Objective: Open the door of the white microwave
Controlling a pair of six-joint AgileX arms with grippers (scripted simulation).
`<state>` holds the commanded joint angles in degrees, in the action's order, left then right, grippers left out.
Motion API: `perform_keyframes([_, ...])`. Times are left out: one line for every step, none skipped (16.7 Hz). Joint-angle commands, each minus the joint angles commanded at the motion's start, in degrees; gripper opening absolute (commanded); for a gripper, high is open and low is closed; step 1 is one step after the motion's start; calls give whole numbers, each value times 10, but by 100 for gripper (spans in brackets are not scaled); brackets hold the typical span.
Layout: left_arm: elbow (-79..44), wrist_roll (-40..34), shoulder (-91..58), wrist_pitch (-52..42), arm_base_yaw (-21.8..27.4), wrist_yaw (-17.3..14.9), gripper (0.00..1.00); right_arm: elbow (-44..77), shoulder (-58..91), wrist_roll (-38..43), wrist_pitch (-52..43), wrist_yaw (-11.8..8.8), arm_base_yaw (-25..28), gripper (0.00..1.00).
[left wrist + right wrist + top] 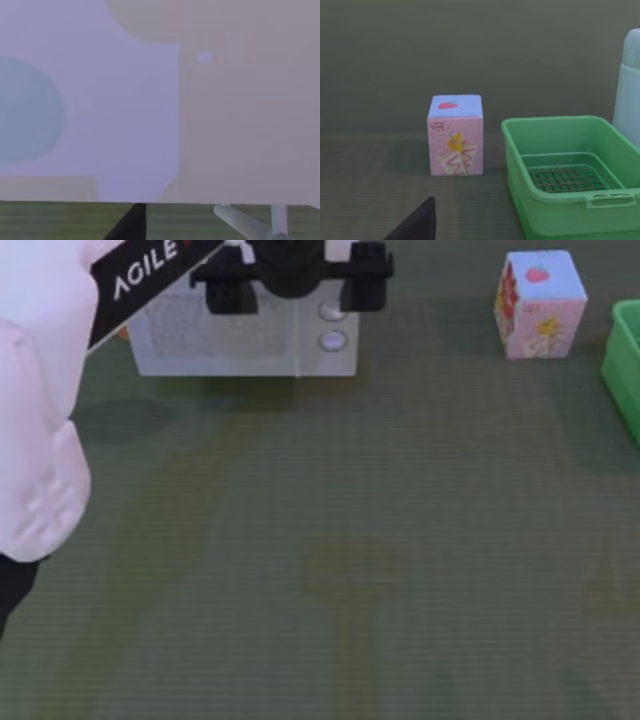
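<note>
The white microwave (pixel 245 340) stands at the table's far left, its front facing the camera. The door (pixel 210 335) with its grey mesh window lies flush with the body, and the thin handle (pixel 297 352) runs along the door's right edge, beside two silver knobs (pixel 332 326). My left gripper (pixel 292 285) hangs open over the microwave's top front edge, above the handle. In the left wrist view a pale white surface (pixel 225 125) fills nearly everything, with one dark fingertip (pixel 131 226) and a thin pale bar (pixel 240 222) below it. My right gripper (pixel 426 226) shows only as a dark tip, away from the microwave.
A pastel carton with a strawberry picture (pixel 540 302) stands at the far right of the table. A green basket (pixel 625 360) sits at the right edge beside the carton (pixel 456 135); the basket's rim (pixel 555 122) faces the right wrist view. Green cloth covers the table.
</note>
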<state>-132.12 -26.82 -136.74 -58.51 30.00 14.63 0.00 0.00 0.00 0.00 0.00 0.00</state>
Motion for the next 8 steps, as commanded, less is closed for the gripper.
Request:
perform_keyframes([0, 0, 0, 0, 0, 0, 55, 0, 0, 0, 0, 0, 0, 100])
perform_keyframes([0, 0, 0, 0, 0, 0, 47, 0, 0, 0, 0, 0, 0, 100])
perform_keyframes([0, 0, 0, 0, 0, 0, 40, 0, 0, 0, 0, 0, 0, 100])
perform_keyframes([0, 0, 0, 0, 0, 0, 32, 0, 0, 0, 0, 0, 0, 100])
perform_keyframes([0, 0, 0, 0, 0, 0, 25, 0, 0, 0, 0, 0, 0, 100])
perform_keyframes([0, 0, 0, 0, 0, 0, 17, 0, 0, 0, 0, 0, 0, 100])
perform_keyframes([0, 0, 0, 0, 0, 0, 10, 0, 0, 0, 0, 0, 0, 100])
perform_keyframes([0, 0, 0, 0, 0, 0, 2, 0, 0, 0, 0, 0, 0, 100])
